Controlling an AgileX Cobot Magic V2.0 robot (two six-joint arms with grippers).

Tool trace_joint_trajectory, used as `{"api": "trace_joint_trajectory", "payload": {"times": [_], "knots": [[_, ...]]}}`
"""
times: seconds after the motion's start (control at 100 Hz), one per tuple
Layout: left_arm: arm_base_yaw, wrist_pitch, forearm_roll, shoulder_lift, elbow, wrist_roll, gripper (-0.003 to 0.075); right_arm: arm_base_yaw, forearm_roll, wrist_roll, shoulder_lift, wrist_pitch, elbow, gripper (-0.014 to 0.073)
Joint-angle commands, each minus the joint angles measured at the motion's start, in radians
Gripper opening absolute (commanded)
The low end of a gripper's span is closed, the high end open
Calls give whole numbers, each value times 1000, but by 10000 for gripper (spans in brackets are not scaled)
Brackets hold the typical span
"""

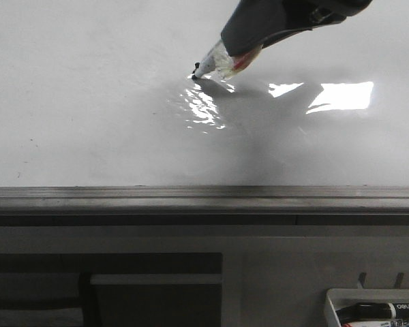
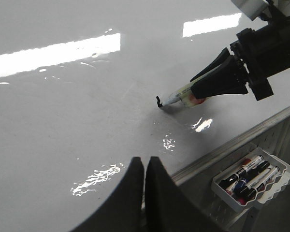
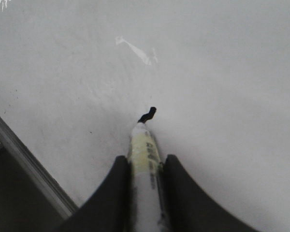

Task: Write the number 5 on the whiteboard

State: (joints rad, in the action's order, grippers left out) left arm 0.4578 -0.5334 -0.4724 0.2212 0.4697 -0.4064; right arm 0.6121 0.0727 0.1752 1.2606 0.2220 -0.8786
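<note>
Marker [image 1: 218,63] clamped in right gripper [image 3: 145,166], held slanted so tip meets whiteboard [image 1: 88,102], upper centre of front view. Number 5 [image 3: 148,115] barely begun: short black stroke at tip. Left gripper [image 2: 145,166] pressed together, empty, kept aside at lower centre.
</note>
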Motion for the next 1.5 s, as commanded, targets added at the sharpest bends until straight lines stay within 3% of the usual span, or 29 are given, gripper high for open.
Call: {"api": "trace_joint_trajectory", "payload": {"times": [0.0,0.55,0.66,0.95,1.29,1.49], "knots": [[-4,74,-27,11,27,8,-20,-6,-6,4,-6,27,-23,-40],[-4,74,-27,11,27,8,-20,-6,-16,-8,-7,109,-23,-40],[-4,74,-27,11,27,8,-20,-7,-73,-83,-13,122,-23,-40],[-4,74,-27,11,27,8,-20,-7,-384,-398,-51,253,-23,-40],[-4,74,-27,11,27,8,-20,73,-312,-405,-60,304,16,-40],[-4,74,-27,11,27,8,-20,156,-305,-439,-20,182,44,-40]]}}
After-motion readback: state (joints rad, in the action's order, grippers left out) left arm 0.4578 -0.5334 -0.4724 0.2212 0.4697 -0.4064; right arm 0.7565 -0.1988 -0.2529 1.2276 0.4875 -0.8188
